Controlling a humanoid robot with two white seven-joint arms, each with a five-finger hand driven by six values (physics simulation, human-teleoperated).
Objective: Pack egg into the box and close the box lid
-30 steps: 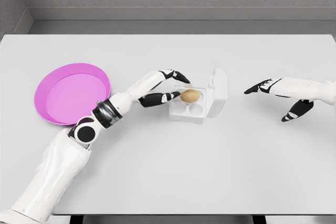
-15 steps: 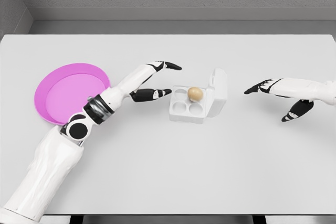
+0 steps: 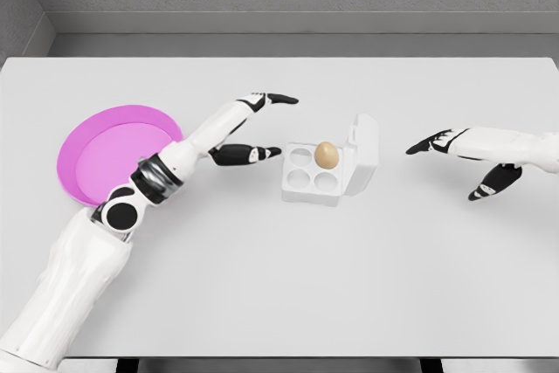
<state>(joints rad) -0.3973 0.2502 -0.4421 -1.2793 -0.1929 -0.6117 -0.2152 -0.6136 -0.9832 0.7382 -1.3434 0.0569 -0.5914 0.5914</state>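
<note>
Left hand [image 3: 253,124] withdrawn, egg [image 3: 327,155] boxed — apart

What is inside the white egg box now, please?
One brown egg sits in the back right cup of the box. The other three cups look empty. The lid stands open on the right side. The egg covers the bottom of its own cup.

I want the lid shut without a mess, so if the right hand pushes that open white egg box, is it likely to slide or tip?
The box looks small and thin-walled, so probably light; a sideways push would likely slide it on the smooth table. Its lid stands upright on the right, nearest the right hand, so pushing there should fold it. The egg sits in a cup, unlikely to roll.
</note>
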